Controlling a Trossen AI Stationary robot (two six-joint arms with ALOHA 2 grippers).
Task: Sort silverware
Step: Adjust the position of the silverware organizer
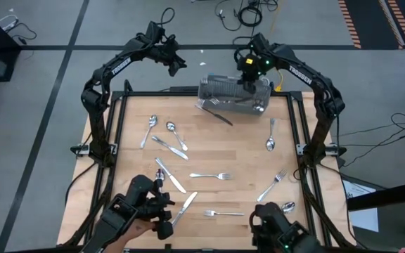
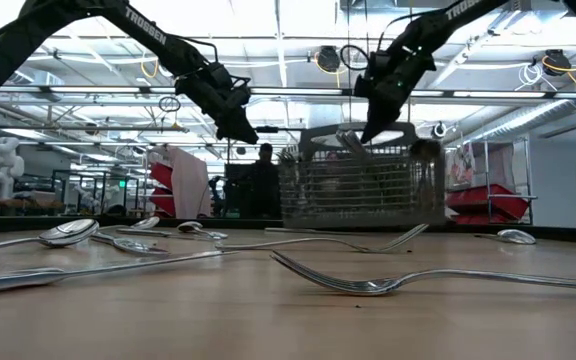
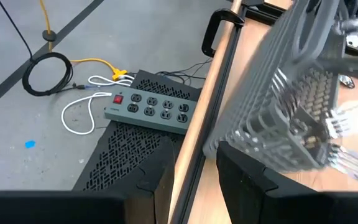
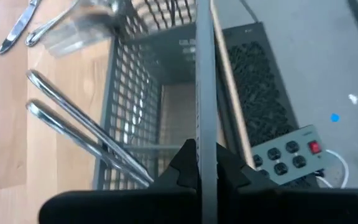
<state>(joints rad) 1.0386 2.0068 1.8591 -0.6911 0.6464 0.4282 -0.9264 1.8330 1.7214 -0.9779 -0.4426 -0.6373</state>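
The grey wire-mesh basket (image 1: 234, 95) sits at the middle of the table's far edge, tilted, and it is blurred in the low view (image 2: 358, 190). Several forks and a knife (image 1: 216, 112) stick out of it toward the near side. Forks, spoons and knives (image 1: 213, 176) lie flat and scattered over the wooden table. My right gripper (image 1: 248, 76) is above the basket and shut on it. My left gripper (image 1: 176, 65) hangs open beyond the far edge, left of the basket, and holds nothing. My right gripper (image 4: 205, 158) pinches the basket's thin upper rim (image 4: 204, 118) between its two fingers. It comes from above, at the basket's far side. The basket hangs tilted under the fingers (image 2: 376, 125). I cannot tell whether its bottom rests on the table.
A power strip (image 3: 151, 106) and cables lie on the floor beyond the far edge. A black frame rail (image 1: 118, 133) runs around the table. Dark gear (image 1: 146, 211) stands at the near edge. Bare wood (image 1: 241, 151) shows mid-table between the scattered pieces.
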